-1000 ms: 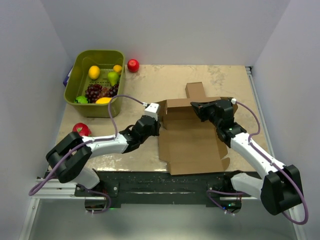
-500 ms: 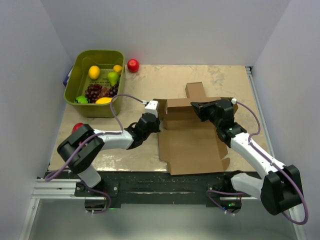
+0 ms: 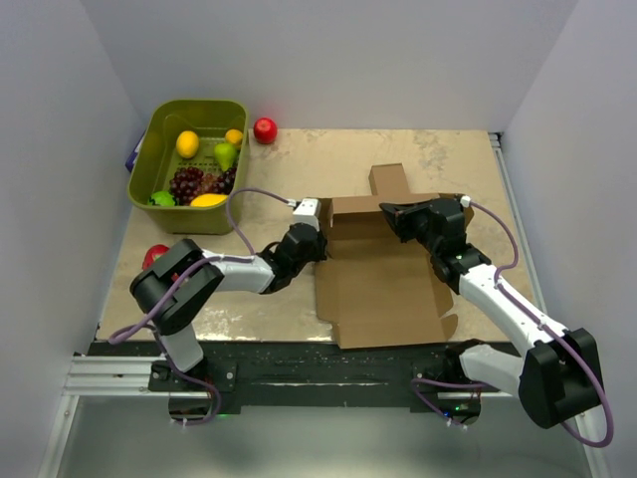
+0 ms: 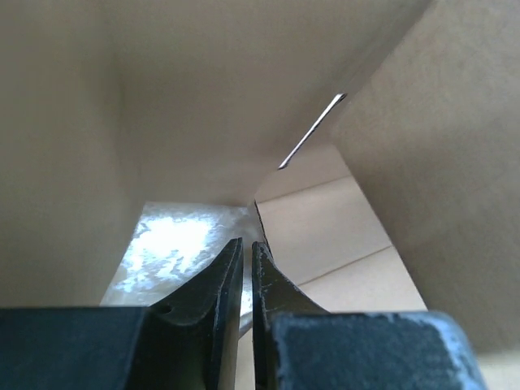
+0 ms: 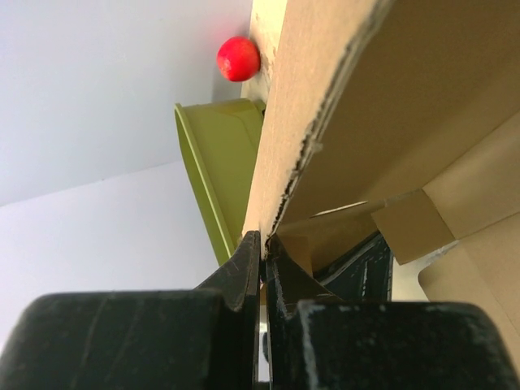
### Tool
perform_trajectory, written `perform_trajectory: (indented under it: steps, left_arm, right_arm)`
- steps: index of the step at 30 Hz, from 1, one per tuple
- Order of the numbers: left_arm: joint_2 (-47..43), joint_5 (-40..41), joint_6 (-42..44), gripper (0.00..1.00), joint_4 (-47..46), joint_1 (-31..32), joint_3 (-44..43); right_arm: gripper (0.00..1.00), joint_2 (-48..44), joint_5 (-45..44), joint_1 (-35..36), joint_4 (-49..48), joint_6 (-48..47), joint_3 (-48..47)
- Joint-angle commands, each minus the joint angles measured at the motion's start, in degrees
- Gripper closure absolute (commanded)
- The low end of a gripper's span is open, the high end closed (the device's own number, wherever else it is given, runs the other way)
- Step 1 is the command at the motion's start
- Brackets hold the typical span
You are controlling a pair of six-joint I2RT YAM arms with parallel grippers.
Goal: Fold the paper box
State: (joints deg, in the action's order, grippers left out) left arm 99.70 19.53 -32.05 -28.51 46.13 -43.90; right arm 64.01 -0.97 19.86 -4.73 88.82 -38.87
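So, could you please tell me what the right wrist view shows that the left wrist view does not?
Only the right wrist view shows the red fruit, the green bin and the right tool clamped on an edge of the paper box. Only the left wrist view shows the left tool up close, nearly shut at a flap edge, and a glossy patch of table. Both show the box's brown cardboard up close.

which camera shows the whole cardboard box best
The top view: the whole cardboard box lies in sight, flaps and raised back wall. The left wrist view shows only inner walls up close; the right wrist view, one flap edge.
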Motion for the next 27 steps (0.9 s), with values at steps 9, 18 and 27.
perform_trajectory:
  steps: [9,18,27]
  left_arm:
    - [5.0,-3.6,-3.9,0.88,-8.4,1.0,-1.5]
    - [8.1,-3.7,-4.9,0.89,-9.5,3.0,-1.4]
    - [-6.7,-2.7,2.0,0.63,-5.5,2.7,3.5]
  right_arm:
    - [1.0,0.7,-0.5,0.4,1.2,-1.9,1.1]
    - [1.0,0.6,-0.4,0.4,1.2,-1.7,1.5]
    - [1.0,0.5,-0.8,0.3,0.8,-1.4,1.9]
